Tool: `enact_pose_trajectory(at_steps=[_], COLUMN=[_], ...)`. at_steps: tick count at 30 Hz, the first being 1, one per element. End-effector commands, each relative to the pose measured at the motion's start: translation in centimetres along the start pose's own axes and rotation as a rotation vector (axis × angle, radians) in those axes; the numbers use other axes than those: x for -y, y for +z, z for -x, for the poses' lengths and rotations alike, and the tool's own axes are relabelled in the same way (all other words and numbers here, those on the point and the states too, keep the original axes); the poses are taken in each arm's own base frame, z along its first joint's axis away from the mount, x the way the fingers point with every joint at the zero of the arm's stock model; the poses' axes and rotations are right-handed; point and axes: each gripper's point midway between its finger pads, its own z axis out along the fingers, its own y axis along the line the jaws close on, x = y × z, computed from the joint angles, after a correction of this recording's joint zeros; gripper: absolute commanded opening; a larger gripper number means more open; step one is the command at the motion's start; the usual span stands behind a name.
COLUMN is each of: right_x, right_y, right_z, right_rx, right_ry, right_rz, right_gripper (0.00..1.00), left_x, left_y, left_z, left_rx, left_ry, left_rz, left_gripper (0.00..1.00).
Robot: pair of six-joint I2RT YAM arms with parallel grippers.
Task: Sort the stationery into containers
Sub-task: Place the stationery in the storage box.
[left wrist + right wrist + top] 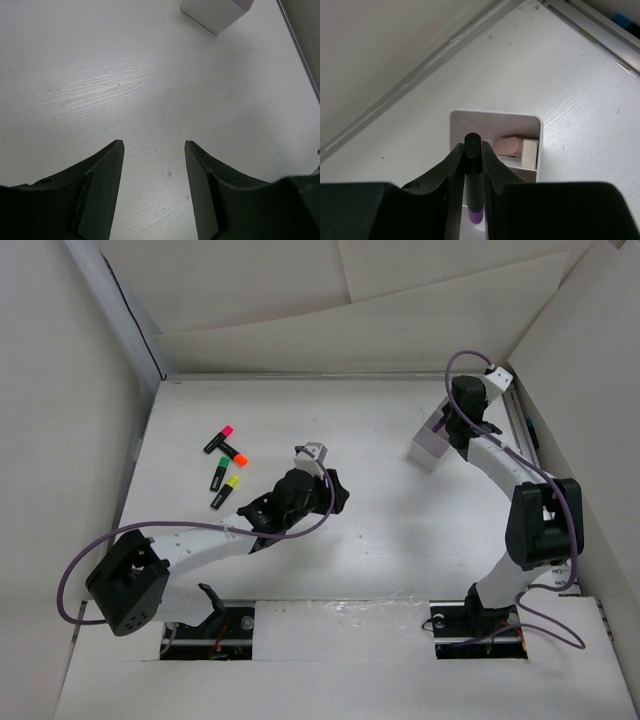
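Observation:
Four highlighters lie at the table's left: pink-capped (pixel 218 440), orange-capped (pixel 233 453), green-capped (pixel 216 476) and yellow-capped (pixel 224 492). My left gripper (pixel 340 490) is open and empty over bare table at mid-table, right of them; the left wrist view shows its jaws (pixel 154 145) wide apart. My right gripper (pixel 460 435) hangs over the white divided tray (pixel 428 448) at the right rear. In the right wrist view it (pixel 472 150) is shut on a black marker with a purple cap (pixel 473 175), held cap-down above the tray (pixel 537 125).
A pink block (pixel 507 146) and a white block (pixel 529 152) lie in one tray compartment. The tray's corner shows in the left wrist view (pixel 212 12). White walls enclose the table; a metal rail (pixel 520 430) runs along the right side near the tray.

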Motion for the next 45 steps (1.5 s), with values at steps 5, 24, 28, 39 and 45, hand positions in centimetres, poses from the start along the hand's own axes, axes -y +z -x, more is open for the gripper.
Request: enact_pose_trajectory(at_steps=[5, 24, 28, 39, 45], right_x=[-0.3, -1.3, -0.6, -0.7, -1.0], right_y=[-0.5, -1.2, -0.4, 0.3, -0.4], right_z=[2.5, 0.4, 1.9, 1.1, 0.1], right_rx=[0.163, 0.157, 0.164, 0.148, 0.127], right_ry=[-0.085, -0.135, -0.123, -0.116, -0.116], right_rz=[-0.170, -0.197, -0.222, -0.232, -0.211], right_gripper=[0.00, 0.17, 0.12, 0.25, 0.40], left_x=[-0.4, -2.1, -2.0, -3.0, -3.8], left_y=[0.3, 0.6, 0.6, 0.8, 0.8], left_z=[1.1, 1.5, 1.7, 1.6, 1.7], left_rx=[-0.002, 0.029, 0.038, 0.048, 0.062], left_ry=[-0.061, -0.090, -0.092, -0.097, -0.105], left_rz=[-0.037, 0.048, 0.042, 0.095, 0.139], left_gripper=[0.48, 0.48, 0.47, 0.47, 0.47])
